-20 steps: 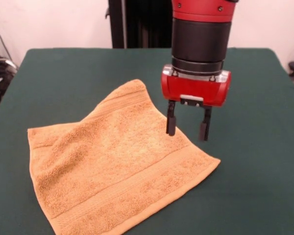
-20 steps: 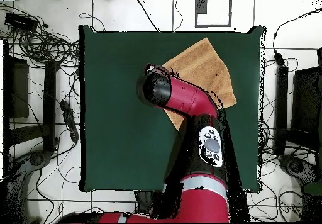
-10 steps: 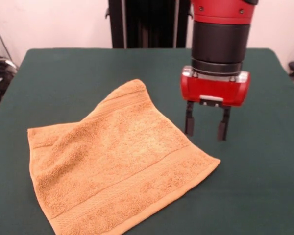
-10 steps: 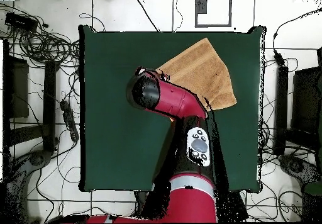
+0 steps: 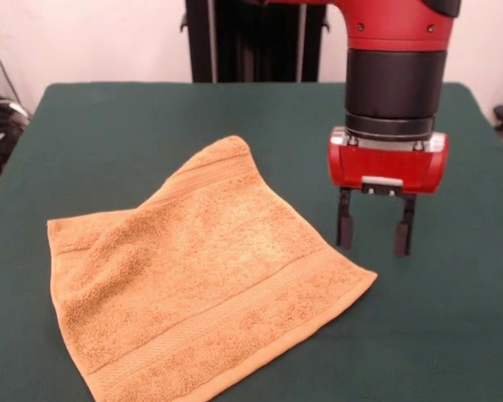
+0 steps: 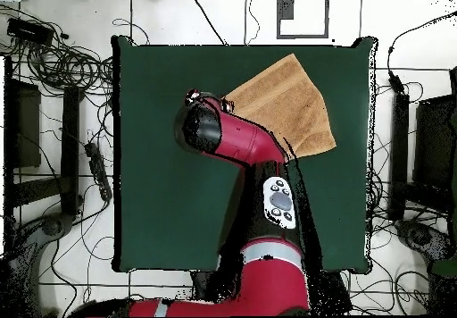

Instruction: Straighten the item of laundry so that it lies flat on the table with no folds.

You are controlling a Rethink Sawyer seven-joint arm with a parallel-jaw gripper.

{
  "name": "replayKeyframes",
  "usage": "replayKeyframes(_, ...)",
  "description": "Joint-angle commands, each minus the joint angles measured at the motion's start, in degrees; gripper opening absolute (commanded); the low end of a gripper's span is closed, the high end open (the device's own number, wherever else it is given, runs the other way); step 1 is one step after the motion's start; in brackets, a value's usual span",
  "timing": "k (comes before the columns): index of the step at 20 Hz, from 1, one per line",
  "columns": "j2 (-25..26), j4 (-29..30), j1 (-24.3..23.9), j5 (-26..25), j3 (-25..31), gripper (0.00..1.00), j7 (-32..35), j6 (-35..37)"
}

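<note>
We see the towel (image 5: 197, 276) spread almost flat on the green tabletop (image 5: 109, 126), only a soft ridge left. Our end effector (image 5: 374, 235) hangs spread and empty beside its corner.

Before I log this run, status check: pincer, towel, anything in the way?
Pincer open, empty, beside towel's edge. Towel spread on table, slight ripple at one corner. Nothing in the way.

Arm's coming down from above, wrist tilted, red and black housing stacked right over the gripper (image 5: 374, 232). Both black fingers (image 5: 344, 229) point down with a clear gap between them, nothing held. From overhead the arm (image 6: 254, 154) reaches out from its base, elbow bent.
</note>
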Motion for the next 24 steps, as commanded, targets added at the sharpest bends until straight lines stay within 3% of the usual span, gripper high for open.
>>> replayKeyframes(1, 8.1, 1.8, -4.1, 0.9, 13.1, 1.00, 9.5, -3.5)
replayKeyframes(6, 10.7, -2.0, -4.8, -0.1, 14.0, 1.00, 8.1, -4.0)
replayKeyframes(24, 10.7, -3.4, -4.5, -0.4, 12.6, 1.00, 8.2, -1.0)
